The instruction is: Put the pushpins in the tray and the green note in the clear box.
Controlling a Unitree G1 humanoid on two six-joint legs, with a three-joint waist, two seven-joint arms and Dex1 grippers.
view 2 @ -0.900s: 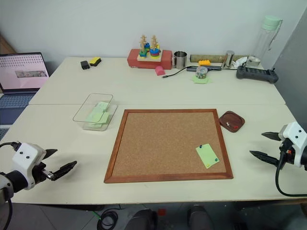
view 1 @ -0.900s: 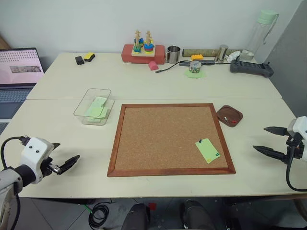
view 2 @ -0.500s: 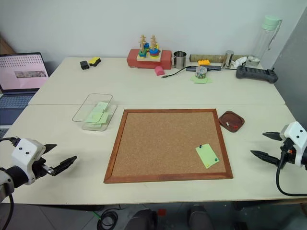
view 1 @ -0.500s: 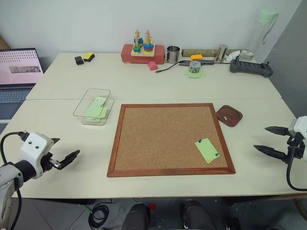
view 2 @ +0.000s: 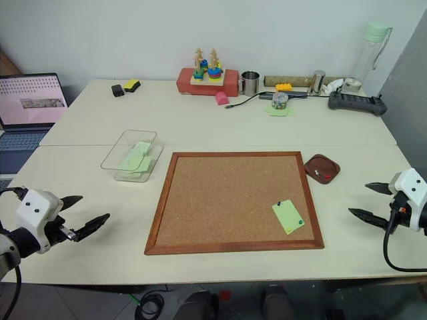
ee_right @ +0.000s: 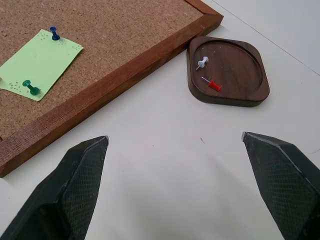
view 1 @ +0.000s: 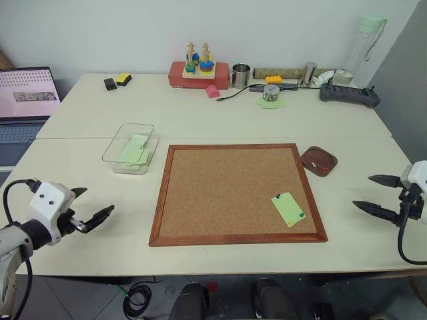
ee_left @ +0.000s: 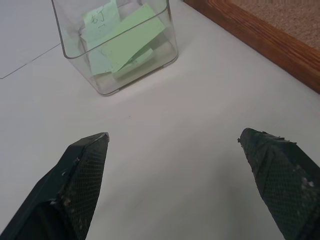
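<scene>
- My left end effector [view 1: 93,219] hangs over the worktop [view 1: 200,120] near its front left corner, fingers spread wide, nothing between them.
- My right end effector [view 1: 377,195] hangs near the front right corner, fingers also spread wide and empty.
- The cork board [view 1: 237,193] lies flat in the middle of the worktop, toward the front edge.
- The green note [ee_right: 39,63] sits on the board near its front right corner, turned at a slant to the frame.
- Three pushpins stand in the note: a dark blue pin [ee_right: 54,34] at one corner and a green and a yellow pin [ee_right: 30,88] at the far end of the slip.
- The tray [ee_right: 252,90] rests on the worktop just beside the board's back right corner, touching the frame.
- Inside the tray lie a white pin [ee_right: 202,62] and a red pin [ee_right: 212,85], close together.
- The clear box [view 1: 113,155] stands on the worktop to the left of the board, near its back left corner, and has pale green paper slips [ee_left: 125,45] in it.
- Along the back edge sit a red toy block [view 1: 198,74], a metal cup [view 1: 241,76] and a tall bottle [view 1: 360,47].
- A laptop [view 1: 25,100] stands off the left edge.
</scene>
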